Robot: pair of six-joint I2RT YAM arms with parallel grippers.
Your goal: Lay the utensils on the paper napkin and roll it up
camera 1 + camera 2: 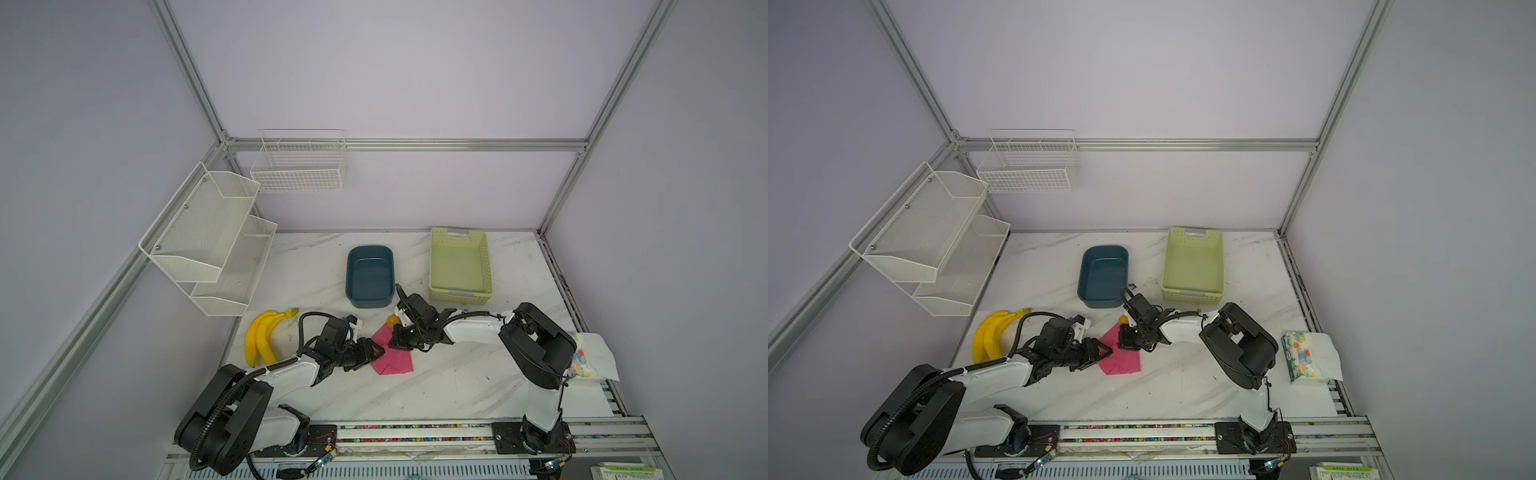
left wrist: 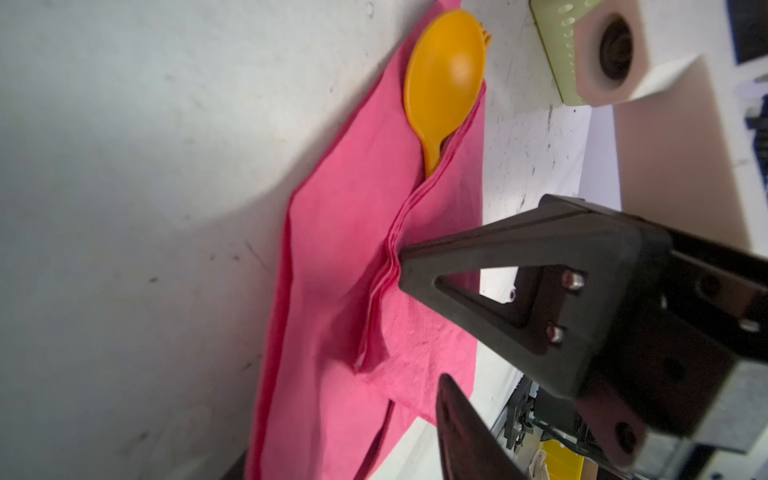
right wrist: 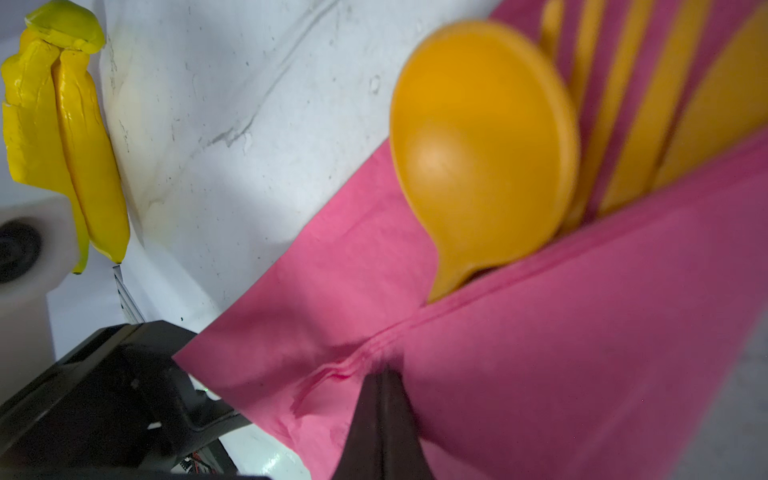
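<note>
Right now I'm watching both tools working at the napkin (image 1: 395, 363) in the middle of the table (image 1: 457, 386), between the banana (image 1: 259, 338) and the tub (image 1: 370, 276).

The left tool (image 2: 422, 320) is standing released, its jaws clearly parted. Its two fingers are straddling one end of the napkin. The right tool (image 3: 382, 382) is clenched, its jaws meeting in a point that is pressing on the folded flap, where the paper is puckering. I cannot tell whether any paper is nipped between them.

Both top views are showing only the two tools meeting over the pink sheet, with the spoon (image 1: 392, 321) poking out at the corner nearest the tub. The left wrist view is giving me the stacked layers of the fold. The right wrist view is adding the fork (image 3: 586, 75) beside the spoon bowl and a broader orange strip (image 3: 723, 108), too blurred for me to name.

The napkin is lying flat with one flap folded over the handles, so that only the heads are showing.
</note>
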